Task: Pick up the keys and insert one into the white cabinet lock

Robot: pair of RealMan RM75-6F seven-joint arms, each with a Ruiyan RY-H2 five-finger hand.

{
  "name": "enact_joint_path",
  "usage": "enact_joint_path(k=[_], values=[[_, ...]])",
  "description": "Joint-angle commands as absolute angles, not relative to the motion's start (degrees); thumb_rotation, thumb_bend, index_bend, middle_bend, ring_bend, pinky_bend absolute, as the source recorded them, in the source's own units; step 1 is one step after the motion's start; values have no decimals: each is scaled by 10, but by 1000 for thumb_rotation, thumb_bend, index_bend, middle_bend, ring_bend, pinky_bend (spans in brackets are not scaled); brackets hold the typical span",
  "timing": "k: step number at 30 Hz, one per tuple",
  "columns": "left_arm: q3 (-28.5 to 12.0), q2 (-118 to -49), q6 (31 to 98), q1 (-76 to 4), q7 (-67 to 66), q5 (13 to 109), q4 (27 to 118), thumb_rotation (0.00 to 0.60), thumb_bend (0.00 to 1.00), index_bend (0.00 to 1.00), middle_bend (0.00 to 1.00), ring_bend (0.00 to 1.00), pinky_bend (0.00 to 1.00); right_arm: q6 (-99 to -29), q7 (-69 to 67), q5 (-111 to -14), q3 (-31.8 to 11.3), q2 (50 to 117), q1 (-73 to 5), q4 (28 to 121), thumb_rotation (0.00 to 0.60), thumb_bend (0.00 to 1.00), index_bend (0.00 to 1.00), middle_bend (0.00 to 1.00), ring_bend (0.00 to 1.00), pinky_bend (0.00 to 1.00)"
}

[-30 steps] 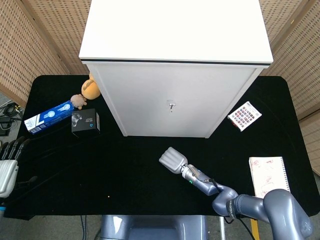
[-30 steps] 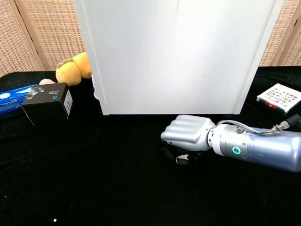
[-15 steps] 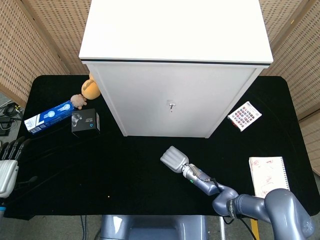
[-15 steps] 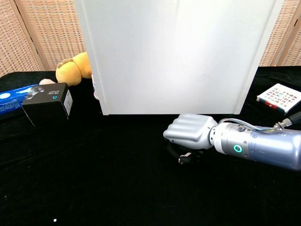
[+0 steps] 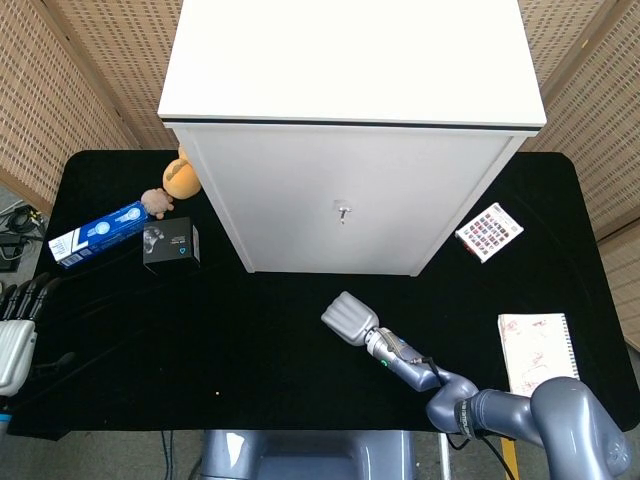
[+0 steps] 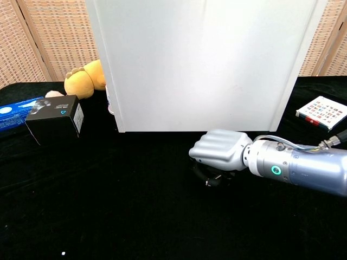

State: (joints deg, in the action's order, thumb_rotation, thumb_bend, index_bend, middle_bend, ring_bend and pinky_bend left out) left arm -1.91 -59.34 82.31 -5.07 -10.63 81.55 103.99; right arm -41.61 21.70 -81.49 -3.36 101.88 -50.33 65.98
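Here a black table stands before wicker screens; the right hand clasps the keys

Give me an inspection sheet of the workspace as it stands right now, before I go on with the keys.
Surface: black table cloth, flat.
Job's things: white cabinet upright at the back, lock on its front; keys dark, under the right hand, grip unclear.
Clutter: blue box, black box, yellow plush toy on the left; card pack and notebook on the right.
Hands: right hand curled over the keys; left hand at the table's left edge, holding nothing.
Cables: wires on the right forearm.
Surroundings: woven screens behind.
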Motion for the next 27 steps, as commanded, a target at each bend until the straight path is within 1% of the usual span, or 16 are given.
enact_joint_path(k=[1, 12, 16, 18, 19, 21, 23, 27], values=[[-19, -593, 823, -51, -105, 815, 1040, 600, 0, 0, 0, 0, 0, -427, 212, -820, -34, 1015, -502, 667, 600, 605, 665, 892, 944, 1000], [-16, -589, 822, -51, -99, 821, 1042, 600, 0, 0, 0, 0, 0, -491, 230, -885, -13, 949, -494, 736, 600, 606, 681, 892, 944, 1000], [-14, -589, 821, -51, -97, 824, 1043, 600, 0, 0, 0, 0, 0, -535, 245, -942, 2, 911, -493, 766, 600, 605, 696, 892, 944, 1000], [-12, -588, 822, -51, -95, 828, 1044, 600, 0, 0, 0, 0, 0, -581, 258, -1001, 14, 878, -496, 781, 600, 606, 700, 892, 944, 1000], [-12, -588, 822, -50, -95, 829, 1044, 600, 0, 0, 0, 0, 0, -588, 257, -1010, 16, 872, -497, 783, 600, 606, 701, 892, 944, 1000], [-11, -587, 823, -50, -93, 831, 1045, 600, 0, 0, 0, 0, 0, -606, 259, -1035, 19, 857, -499, 787, 600, 606, 704, 892, 944, 1000], [-10, -584, 827, -48, -89, 837, 1047, 600, 0, 0, 0, 0, 0, -639, 264, -1072, 21, 831, -503, 793, 600, 607, 706, 892, 945, 1000], [-7, -581, 831, -46, -85, 844, 1050, 600, 0, 0, 0, 0, 0, -669, 268, -1101, 16, 802, -505, 803, 600, 611, 709, 892, 945, 1000]])
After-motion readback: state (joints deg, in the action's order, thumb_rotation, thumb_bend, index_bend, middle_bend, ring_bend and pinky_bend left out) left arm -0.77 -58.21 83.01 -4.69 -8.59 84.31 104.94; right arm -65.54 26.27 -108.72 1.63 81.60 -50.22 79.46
